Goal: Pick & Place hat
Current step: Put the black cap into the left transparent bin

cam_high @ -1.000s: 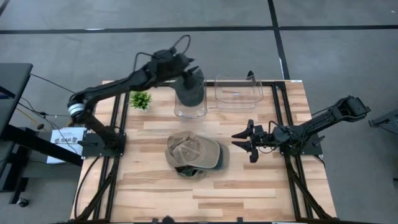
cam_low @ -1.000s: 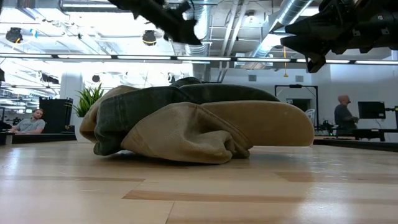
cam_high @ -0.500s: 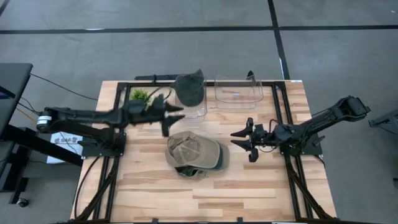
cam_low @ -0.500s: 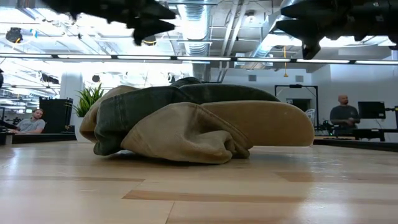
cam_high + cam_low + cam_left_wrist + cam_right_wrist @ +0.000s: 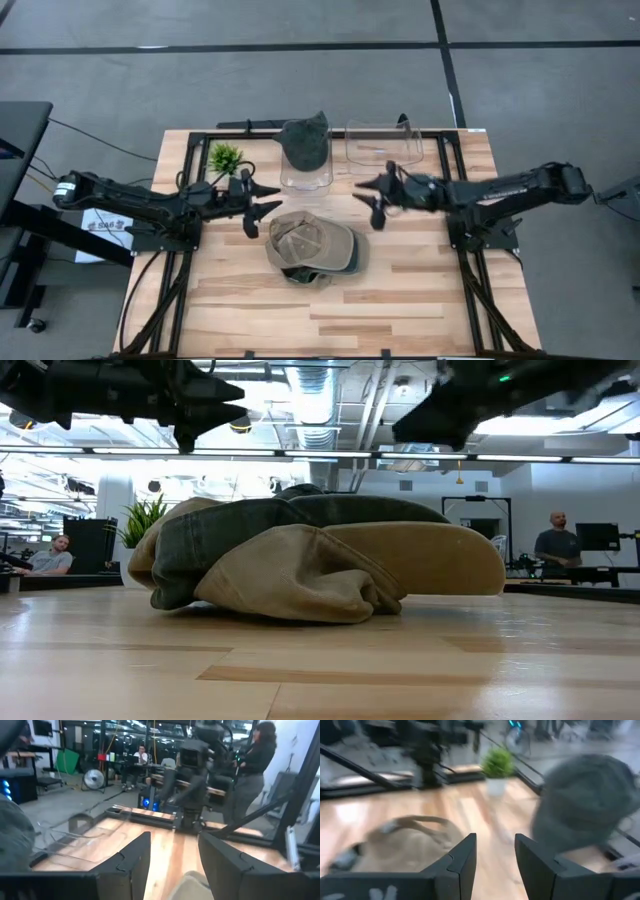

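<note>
Tan and olive cloth — a small pile of hats (image 5: 313, 247) lies on the wooden table (image 5: 420, 290), while one dark grey hat (image 5: 304, 143) sits in the clear bin (image 5: 306, 178) at the far edge, beside a second clear bin (image 5: 384, 150) and a little green plant (image 5: 226, 158). The left hand (image 5: 262, 199) hovers just left of the pile and the right hand (image 5: 368, 197) just beyond its right side — both with fingers spread and holding nothing.

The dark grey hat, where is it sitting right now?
In the high view, the dark grey hat rests in the left clear bin at the table's far edge, beside the small plant.
</note>
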